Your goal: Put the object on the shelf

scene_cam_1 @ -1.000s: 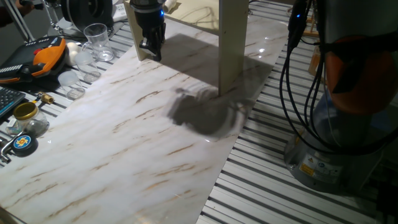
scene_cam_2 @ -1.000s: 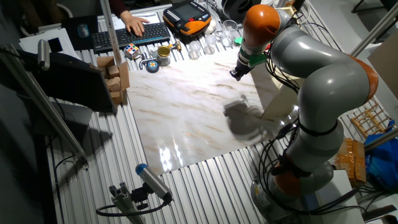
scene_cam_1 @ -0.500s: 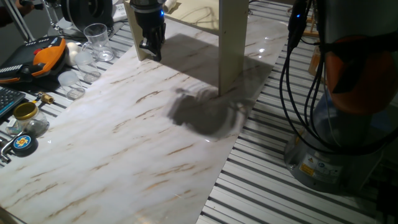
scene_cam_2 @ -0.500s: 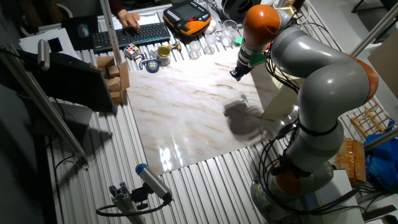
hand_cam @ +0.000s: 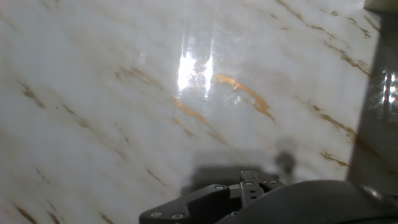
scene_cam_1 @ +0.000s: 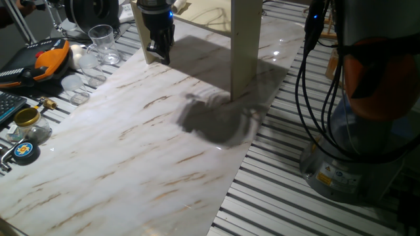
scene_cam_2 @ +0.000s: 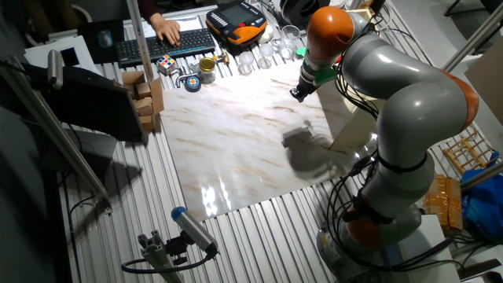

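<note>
The end effector (scene_cam_1: 159,49) hangs well above the far edge of the marble bench (scene_cam_1: 131,151), just beside a leg of the shelf (scene_cam_1: 244,46). Its jaws are shut and hold nothing; the hand view shows only bare marble below. The object is not visible in any view. A brass-lidded jar (scene_cam_1: 27,118) and glasses (scene_cam_1: 102,40) stand far left.

Shelf leg (scene_cam_1: 244,46) beside open marble tabletop (scene_cam_1: 131,151)

Clear glass (scene_cam_1: 102,40) standing at upper left. Gold-lidded jar (scene_cam_1: 27,119) sitting at left edge. Person's hand (scene_cam_2: 167,30) resting on keyboard (scene_cam_2: 161,45), top.
</note>
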`<act>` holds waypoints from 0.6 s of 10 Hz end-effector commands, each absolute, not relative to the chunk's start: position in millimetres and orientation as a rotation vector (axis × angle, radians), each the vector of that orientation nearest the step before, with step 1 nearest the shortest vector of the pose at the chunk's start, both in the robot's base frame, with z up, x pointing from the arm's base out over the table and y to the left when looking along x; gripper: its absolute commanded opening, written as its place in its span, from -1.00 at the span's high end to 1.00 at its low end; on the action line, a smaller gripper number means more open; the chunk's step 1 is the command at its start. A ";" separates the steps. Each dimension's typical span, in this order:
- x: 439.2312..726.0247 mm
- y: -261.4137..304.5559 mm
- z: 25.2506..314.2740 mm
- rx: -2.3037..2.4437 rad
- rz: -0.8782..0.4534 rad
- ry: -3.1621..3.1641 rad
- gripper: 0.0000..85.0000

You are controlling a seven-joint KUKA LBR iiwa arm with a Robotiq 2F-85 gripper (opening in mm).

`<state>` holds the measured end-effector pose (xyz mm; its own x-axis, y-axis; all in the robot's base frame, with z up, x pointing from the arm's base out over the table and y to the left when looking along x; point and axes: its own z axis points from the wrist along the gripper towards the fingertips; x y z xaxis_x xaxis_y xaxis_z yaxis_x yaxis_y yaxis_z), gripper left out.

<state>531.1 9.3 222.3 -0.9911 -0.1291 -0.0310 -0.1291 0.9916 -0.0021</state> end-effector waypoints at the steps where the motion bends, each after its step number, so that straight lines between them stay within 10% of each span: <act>1: 531.2 9.4 222.4 -0.201 0.002 3.104 1.00; 6: 531.8 8.8 223.1 -0.209 0.002 3.108 1.00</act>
